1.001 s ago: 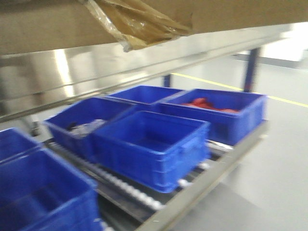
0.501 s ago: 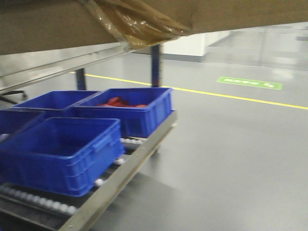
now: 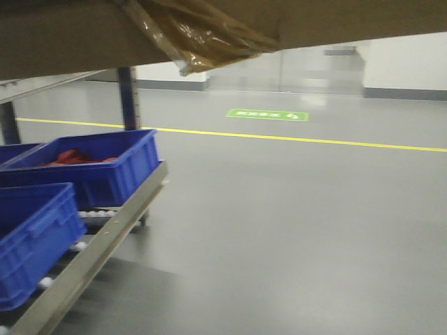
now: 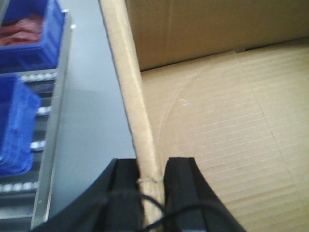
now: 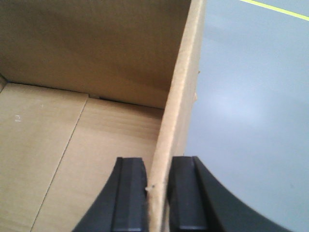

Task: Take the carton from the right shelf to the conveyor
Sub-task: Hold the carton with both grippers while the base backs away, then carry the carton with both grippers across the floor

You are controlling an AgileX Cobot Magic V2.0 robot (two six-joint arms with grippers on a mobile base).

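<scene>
Across the open grey floor (image 3: 293,216) we are finding wide room ahead and to the right, with a roller conveyor in view at left. Overhead we are carrying the carton (image 3: 63,35), above the shelf (image 3: 105,234) and its blue bins (image 3: 98,171) at left. We are clamping the left gripper (image 4: 153,169) and right gripper (image 5: 157,164) onto opposite carton walls. By our judgement, level, matched arm travel is what is sparing those thin edges.
</scene>
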